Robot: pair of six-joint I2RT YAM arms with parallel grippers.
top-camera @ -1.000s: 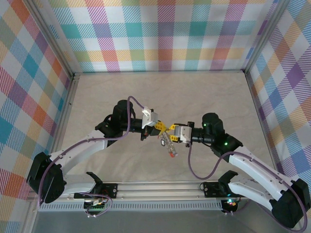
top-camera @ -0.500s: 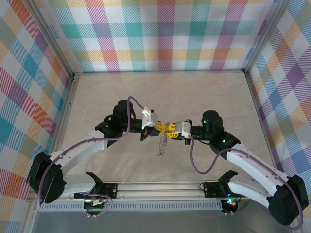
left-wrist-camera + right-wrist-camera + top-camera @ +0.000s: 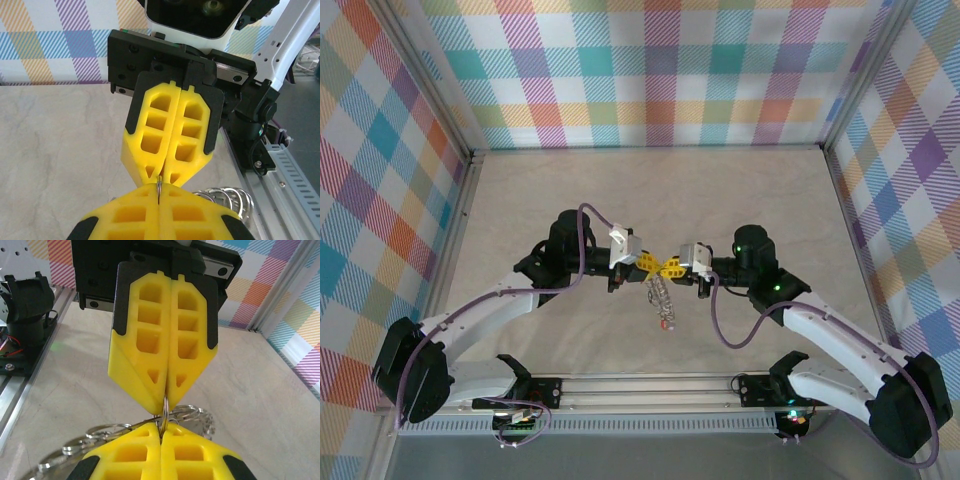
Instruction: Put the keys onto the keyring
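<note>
The keyring [image 3: 192, 415] hangs above the middle of the table [image 3: 520, 200]. The left gripper [image 3: 653, 264] and right gripper [image 3: 672, 267] meet tip to tip, both pinched tight on its thin wire. Silver rings [image 3: 666, 323] dangle below, linked in a chain.

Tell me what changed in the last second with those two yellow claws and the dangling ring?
The right gripper stayed tip to tip with the left gripper, and its jaws closed on the keyring, which now hangs below both. The left gripper stayed shut on the keyring in about the same spot.
</note>
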